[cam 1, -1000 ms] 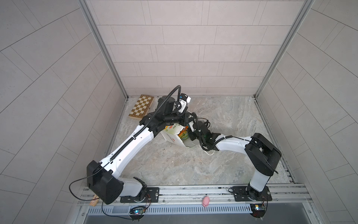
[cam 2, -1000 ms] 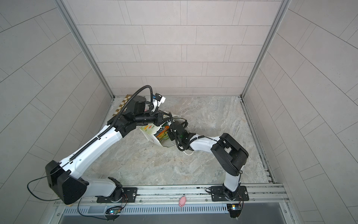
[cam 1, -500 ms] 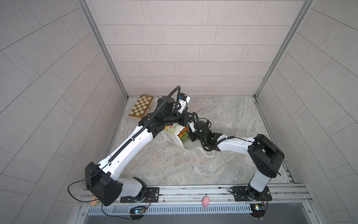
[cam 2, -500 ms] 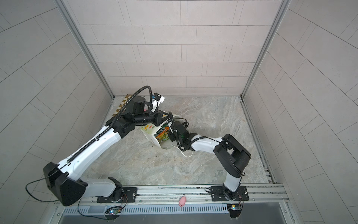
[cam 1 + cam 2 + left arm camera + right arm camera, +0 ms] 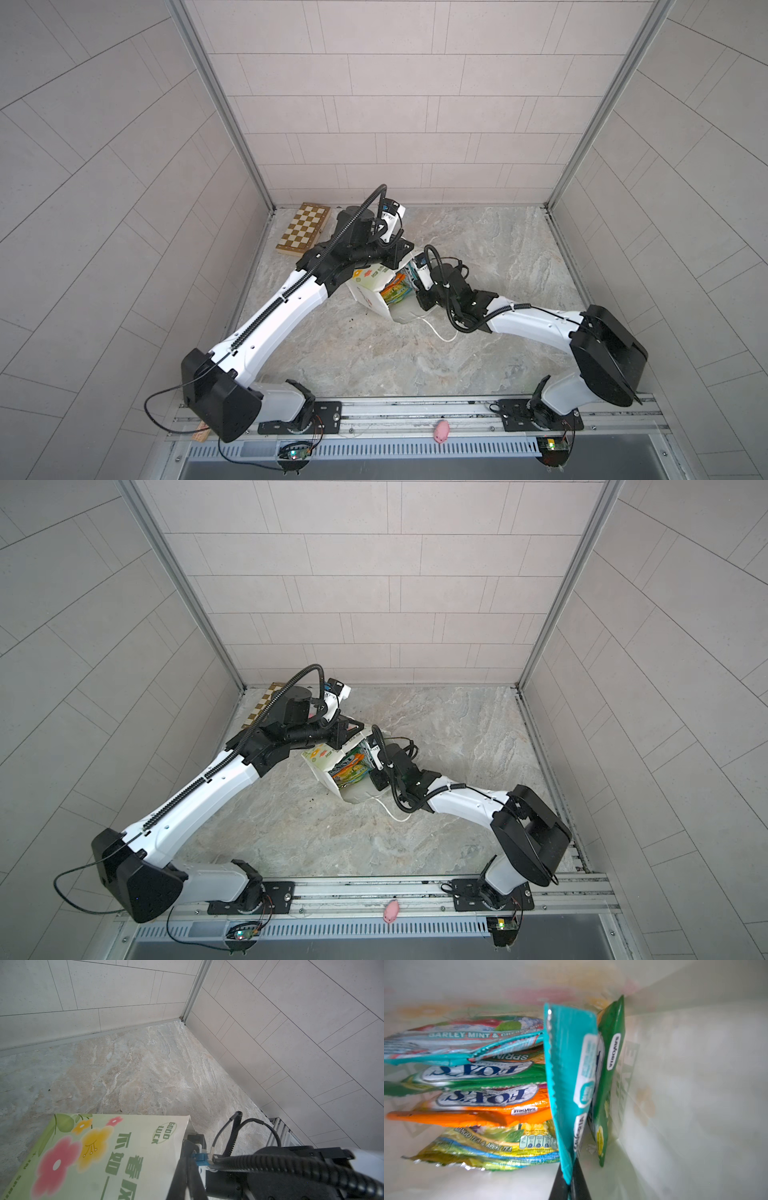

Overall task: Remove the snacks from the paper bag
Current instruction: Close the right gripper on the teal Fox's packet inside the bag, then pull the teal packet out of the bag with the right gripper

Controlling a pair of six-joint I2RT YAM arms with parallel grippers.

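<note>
Far left corner of the tabletop (image 5: 498, 257): a wooden chessboard box (image 5: 304, 228), clear of the work. Just right of it, the left gripper (image 5: 400, 261), closed, apparently pinching the upper wall of the paper bag (image 5: 368, 296) and holding it tipped over near the tabletop's middle, base toward the left edge, mouth toward the right edge. In the left wrist view, the flowered green side panel (image 5: 116, 1159) in sight, and the jaws beside it. Inside the mouth, the snacks (image 5: 394, 292), none out yet. Seen from the right wrist: four flat packets stacked on one side, an orange packet (image 5: 473, 1113) among them, and two standing on edge beside the stack, a teal packet (image 5: 568, 1076) and, behind it against the bag wall, a dark green packet (image 5: 610, 1084). Furthest right, the right gripper (image 5: 569, 1186), reaching in through the mouth and clamped on the near edge of the teal packet, with the packet's long axis running straight away from the jaws toward the bag's base. Judged from this: no further reaching in, only a straight pull back toward the right edge, along that axis and out of the mouth, by the right arm, the one placed for it. Dark green neighbour touching or nearly so, likely to drag along.
</note>
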